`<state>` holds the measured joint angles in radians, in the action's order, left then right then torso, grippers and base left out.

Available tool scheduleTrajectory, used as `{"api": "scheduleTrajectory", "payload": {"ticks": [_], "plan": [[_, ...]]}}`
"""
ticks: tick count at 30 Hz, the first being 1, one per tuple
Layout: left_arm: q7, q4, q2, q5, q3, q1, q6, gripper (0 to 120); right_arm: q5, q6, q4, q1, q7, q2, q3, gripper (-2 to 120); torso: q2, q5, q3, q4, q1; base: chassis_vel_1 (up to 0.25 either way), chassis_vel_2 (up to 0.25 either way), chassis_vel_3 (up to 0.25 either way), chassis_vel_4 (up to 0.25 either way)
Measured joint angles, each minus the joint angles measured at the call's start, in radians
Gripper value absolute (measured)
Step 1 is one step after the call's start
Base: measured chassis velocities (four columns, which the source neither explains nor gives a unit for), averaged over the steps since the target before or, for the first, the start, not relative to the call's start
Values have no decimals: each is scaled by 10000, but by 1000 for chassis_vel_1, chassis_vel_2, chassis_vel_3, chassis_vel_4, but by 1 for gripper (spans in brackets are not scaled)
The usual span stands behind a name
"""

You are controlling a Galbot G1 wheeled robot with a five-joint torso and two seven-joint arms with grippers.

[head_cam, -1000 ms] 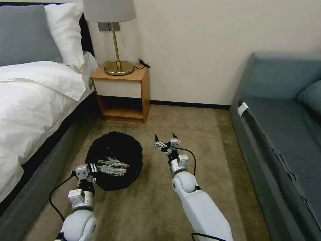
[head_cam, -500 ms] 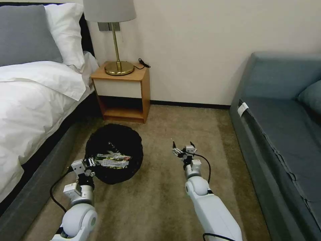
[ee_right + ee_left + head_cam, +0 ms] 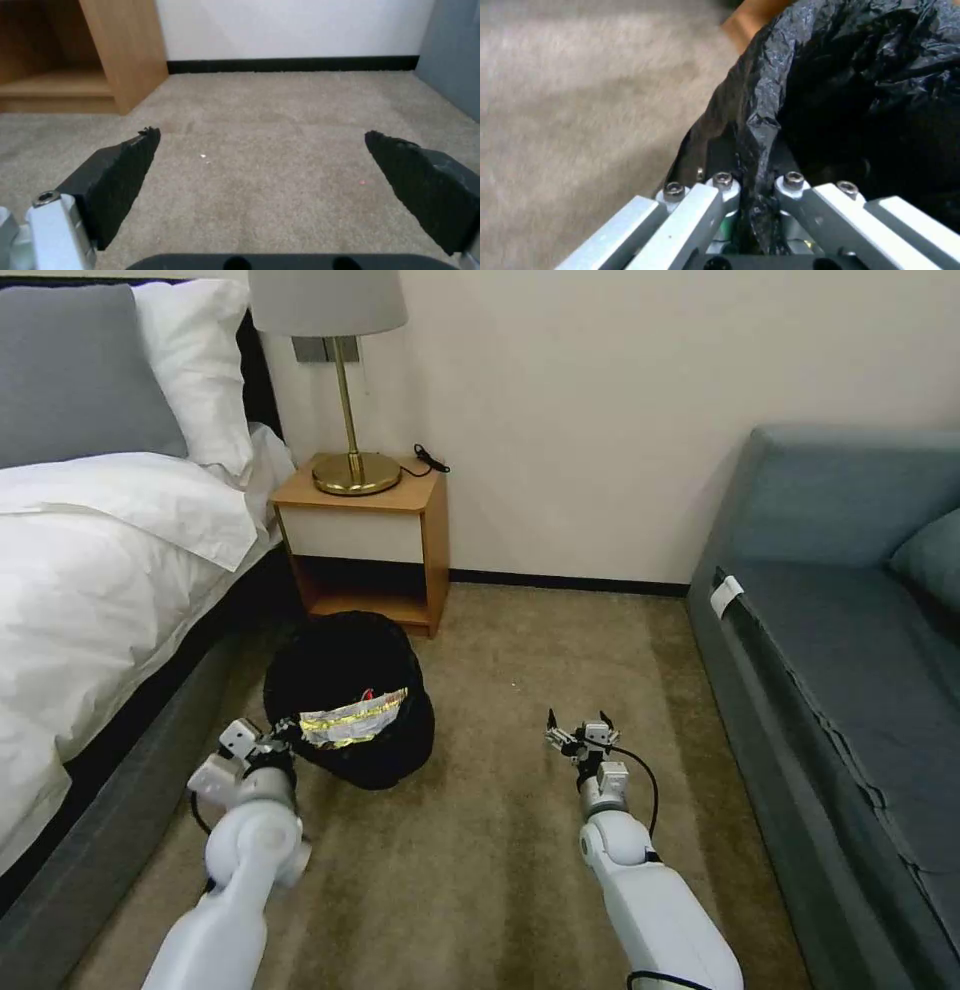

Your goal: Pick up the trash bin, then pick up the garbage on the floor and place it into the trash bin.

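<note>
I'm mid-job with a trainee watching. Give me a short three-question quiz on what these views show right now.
1. True or false: the left pincer is shut on the rim of the trash bin.
2. What is the right pincer doing? A) holding a bottle B) open above bare carpet C) gripping the lamp
3. Fill in: the shiny foil wrapper lies in the mouth of the ____.

Key
1. True: in the left wrist view its fingers pinch the black bag at the rim.
2. B: its fingers stand wide apart with only carpet between them.
3. trash bin, which is tilted toward the nightstand.
</note>
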<state>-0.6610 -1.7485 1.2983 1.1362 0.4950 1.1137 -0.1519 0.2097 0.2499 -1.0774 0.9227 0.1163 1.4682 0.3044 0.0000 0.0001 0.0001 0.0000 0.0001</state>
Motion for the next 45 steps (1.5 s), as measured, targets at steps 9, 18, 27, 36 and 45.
{"api": "scheduleTrajectory", "payload": {"ticks": [9,18,27,36,45], "plan": [[-908,1514,456,43,-132,-1316,-548,2,0,62,37,28,-186,72,100,100,0,-1,-1,-1,0,0,0,0,0],[-952,2029,574,-64,-151,-1666,-761,4,1,145,49,67,-299,99,102,100,0,-1,0,0,0,0,0,0,0],[-976,2083,563,-146,-159,-1612,-907,40,7,176,13,108,-337,118,93,100,0,0,-1,0,0,0,0,0,0],[-836,1706,454,-823,-103,-1373,-866,69,11,180,-109,179,-337,120,119,100,0,-2,-1,-1,0,0,0,0,0],[401,698,-212,-3506,-60,-611,-445,98,32,153,-419,245,-324,193,137,100,0,-2,-1,0,-1,0,0,0,0]]}}
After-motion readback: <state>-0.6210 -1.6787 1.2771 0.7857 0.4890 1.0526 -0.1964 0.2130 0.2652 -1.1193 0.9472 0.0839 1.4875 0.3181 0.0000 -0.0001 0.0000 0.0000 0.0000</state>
